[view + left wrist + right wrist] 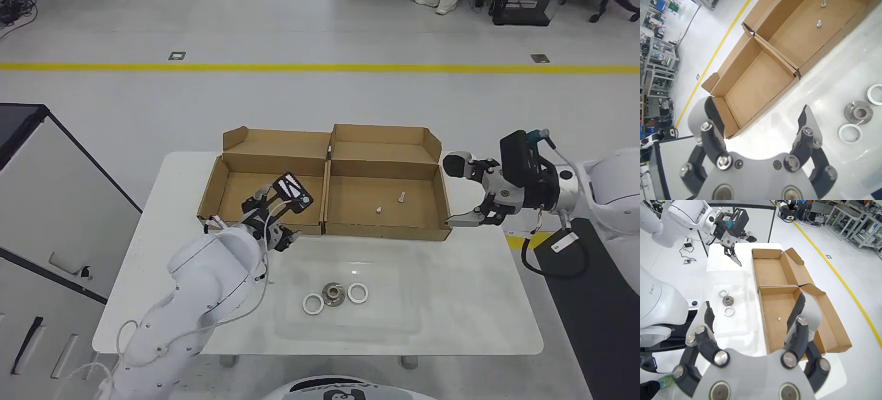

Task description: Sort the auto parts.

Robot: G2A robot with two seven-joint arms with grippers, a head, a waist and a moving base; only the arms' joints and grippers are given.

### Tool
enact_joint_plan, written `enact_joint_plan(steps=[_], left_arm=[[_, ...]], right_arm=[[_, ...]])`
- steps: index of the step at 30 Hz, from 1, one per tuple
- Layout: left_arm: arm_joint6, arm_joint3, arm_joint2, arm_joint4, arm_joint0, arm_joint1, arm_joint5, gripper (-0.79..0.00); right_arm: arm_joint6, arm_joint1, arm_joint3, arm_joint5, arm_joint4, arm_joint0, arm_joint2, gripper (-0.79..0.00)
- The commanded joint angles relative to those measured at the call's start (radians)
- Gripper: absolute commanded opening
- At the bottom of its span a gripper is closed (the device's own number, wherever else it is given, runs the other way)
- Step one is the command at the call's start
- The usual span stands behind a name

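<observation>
Tabletop is bearing rings and a flange in the near tray, left gripper and right gripper gaping empty, left wrist view showing two bolts in the right box, right wrist view one.

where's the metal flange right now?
Top view: the metal flange lies in the clear tray on the table's near side, between the left ring and the right ring.
</observation>
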State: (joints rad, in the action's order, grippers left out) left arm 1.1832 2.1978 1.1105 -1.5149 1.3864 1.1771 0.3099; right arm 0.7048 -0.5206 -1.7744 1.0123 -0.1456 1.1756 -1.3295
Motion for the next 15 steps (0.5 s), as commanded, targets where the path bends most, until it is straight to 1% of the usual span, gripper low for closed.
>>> enact_joint_plan(steps=[1,4,7,9,12,15], left_arm=[[0.000,0.000,0.000,0.000,0.000,0.000,0.000,0.000],[0.000,0.000,0.000,0.000,0.000,0.000,0.000,0.000],[-0.034,-0.036,0.025,0.026,0.024,-0.002,-0.008,0.000],[-0.026,-0.018,0.038,0.046,0.034,-0.006,0.030,0.000],[0.061,0.023,0.037,0.112,0.029,-0.007,0.061,0.000],[0.198,0.064,-0.002,0.172,-0.012,-0.002,0.074,0.000]], right_arm=[[0.000,0.000,0.000,0.000,0.000,0.000,0.000,0.000],[0.000,0.000,0.000,0.000,0.000,0.000,0.000,0.000],[0.000,0.000,0.000,0.000,0.000,0.000,0.000,0.000],[0.000,0.000,0.000,0.000,0.000,0.000,0.000,0.000],[0.000,0.000,0.000,0.000,0.000,0.000,0.000,0.000],[0.000,0.000,0.000,0.000,0.000,0.000,0.000,0.000]])
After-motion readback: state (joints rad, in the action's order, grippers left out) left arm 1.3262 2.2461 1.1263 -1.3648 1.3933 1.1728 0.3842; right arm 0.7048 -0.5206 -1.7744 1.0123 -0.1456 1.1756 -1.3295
